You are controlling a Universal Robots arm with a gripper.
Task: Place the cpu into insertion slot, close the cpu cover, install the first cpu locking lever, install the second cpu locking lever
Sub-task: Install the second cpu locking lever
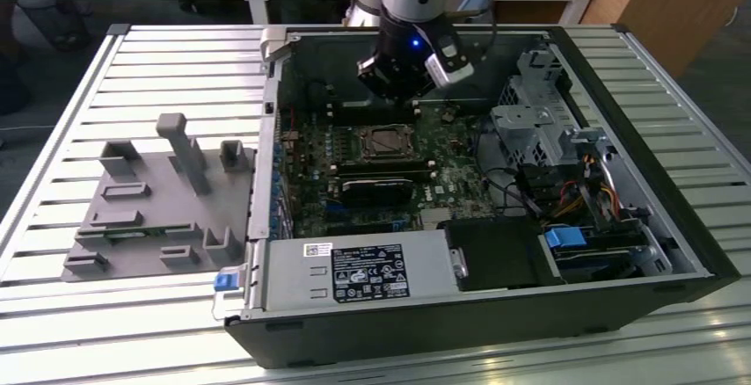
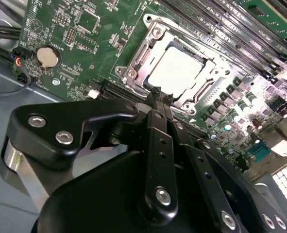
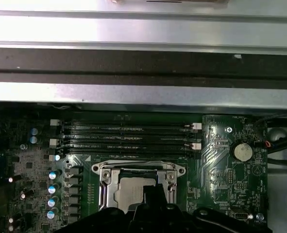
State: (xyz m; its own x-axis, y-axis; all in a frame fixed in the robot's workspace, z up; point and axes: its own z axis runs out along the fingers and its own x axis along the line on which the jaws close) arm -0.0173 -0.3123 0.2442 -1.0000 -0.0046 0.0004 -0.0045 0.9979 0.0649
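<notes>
The cpu (image 2: 176,73) lies flat in its socket on the green motherboard (image 2: 80,39), its pale metal top showing through the window of the cpu cover (image 2: 136,60). That silvery frame lies down around the chip. In the first wrist view the cpu (image 3: 128,191) and the cover (image 3: 107,187) sit just beyond my black fingers. My gripper (image 2: 158,93) hangs a little above the socket's near edge, fingers pressed together with nothing between them. The exterior view has the gripper (image 1: 399,93) inside the open computer case, over the board just behind the socket (image 1: 385,143).
Long black memory slots (image 3: 128,136) run beside the socket, with a coin battery (image 3: 241,152) off to one side. The case wall (image 1: 273,121) and drive cage (image 1: 534,130) flank the board. A grey fixture (image 1: 153,200) sits on the slatted table at the exterior view's left.
</notes>
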